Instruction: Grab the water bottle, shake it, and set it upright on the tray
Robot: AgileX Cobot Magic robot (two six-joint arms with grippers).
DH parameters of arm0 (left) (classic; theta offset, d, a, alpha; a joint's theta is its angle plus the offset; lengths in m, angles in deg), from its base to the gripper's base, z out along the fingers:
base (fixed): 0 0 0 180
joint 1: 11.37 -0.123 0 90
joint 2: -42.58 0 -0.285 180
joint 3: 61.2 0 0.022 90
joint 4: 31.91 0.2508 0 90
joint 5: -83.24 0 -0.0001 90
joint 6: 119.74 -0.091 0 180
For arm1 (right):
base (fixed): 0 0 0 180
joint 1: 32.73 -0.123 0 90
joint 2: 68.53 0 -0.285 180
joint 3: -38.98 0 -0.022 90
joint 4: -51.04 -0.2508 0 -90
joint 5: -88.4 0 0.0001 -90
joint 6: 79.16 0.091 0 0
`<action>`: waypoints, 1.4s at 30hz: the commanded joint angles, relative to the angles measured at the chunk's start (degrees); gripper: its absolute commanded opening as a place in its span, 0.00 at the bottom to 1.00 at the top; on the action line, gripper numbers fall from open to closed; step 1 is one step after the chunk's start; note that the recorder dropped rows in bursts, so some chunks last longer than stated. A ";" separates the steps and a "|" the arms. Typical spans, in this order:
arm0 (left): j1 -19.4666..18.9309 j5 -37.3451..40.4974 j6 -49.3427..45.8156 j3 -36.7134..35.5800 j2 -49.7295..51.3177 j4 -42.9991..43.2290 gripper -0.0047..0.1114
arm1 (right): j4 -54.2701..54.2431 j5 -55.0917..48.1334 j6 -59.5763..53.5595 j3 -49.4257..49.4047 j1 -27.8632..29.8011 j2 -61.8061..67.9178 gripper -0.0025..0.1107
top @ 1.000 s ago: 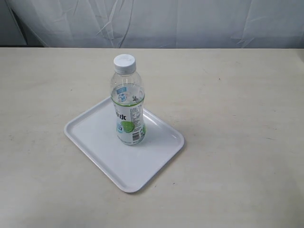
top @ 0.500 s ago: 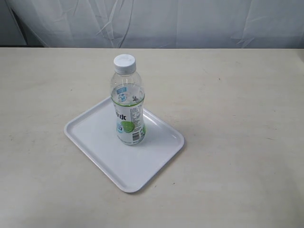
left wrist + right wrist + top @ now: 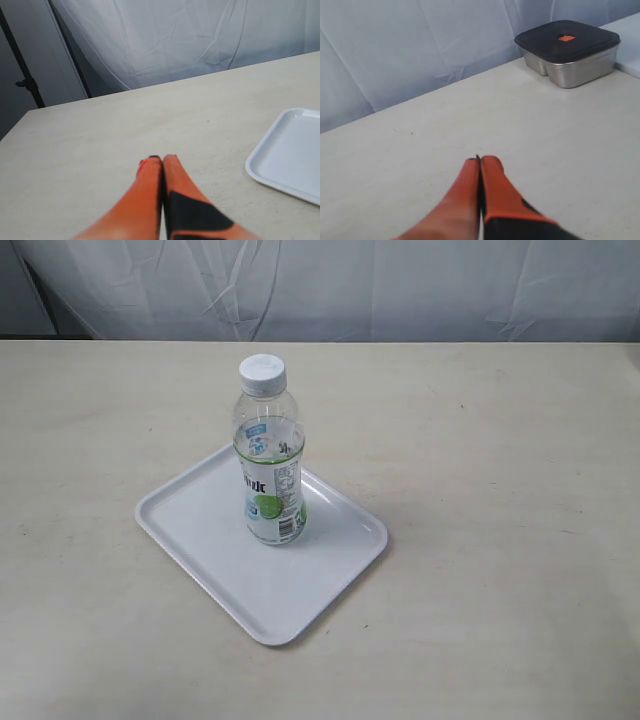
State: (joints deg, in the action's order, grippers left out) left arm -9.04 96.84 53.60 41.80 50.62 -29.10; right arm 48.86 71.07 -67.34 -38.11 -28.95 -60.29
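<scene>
Start at your own hands. The left gripper has its two orange fingers pressed together with nothing between them, and it hangs well above the pale beige table. The right gripper is pressed together and empty too.

Ahead of the left gripper and off to one side, near it but apart, lies a rounded corner of the flat white rectangular plastic tray with its low raised rim. The small clear plastic water bottle, with its white screw cap and green-and-white label, stands upright on that tray. Only the exterior view shows it, and it is well apart from both hands. Neither wrist view catches it.

Far ahead of the right gripper sits a square steel container with a black lid. A white cloth backdrop hangs beyond the table's edge.

Expect the bottle to be light and thin-walled, so its sides will probably give under a hard squeeze. The label looks smooth and possibly slippery. It is tall on a narrow base, so a nudge could tip it. You should spread the fingers first and take it across the middle of the body at the label, not at the cap. Grip firmly enough for shaking, without crushing it.
</scene>
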 commanded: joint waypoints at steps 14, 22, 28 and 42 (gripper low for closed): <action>0.02 0.09 0.12 -0.21 -0.26 -0.12 0.04 | 2.70 -0.23 11.66 -0.13 0.19 -0.45 0.01; 0.02 0.09 0.12 -0.21 -0.26 -0.12 0.04 | 2.70 -0.23 11.66 -0.13 0.19 -0.45 0.01; 0.02 0.09 0.12 -0.21 -0.26 -0.12 0.04 | 2.70 -0.23 11.66 -0.13 0.19 -0.45 0.01; 0.02 0.09 0.23 -0.21 -0.26 -0.12 0.04 | 2.70 -0.23 11.66 -0.13 0.19 -0.45 0.01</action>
State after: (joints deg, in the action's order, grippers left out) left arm -9.04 96.84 53.60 41.80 50.62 -29.10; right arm 51.04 70.58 -55.31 -38.11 -28.95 -60.29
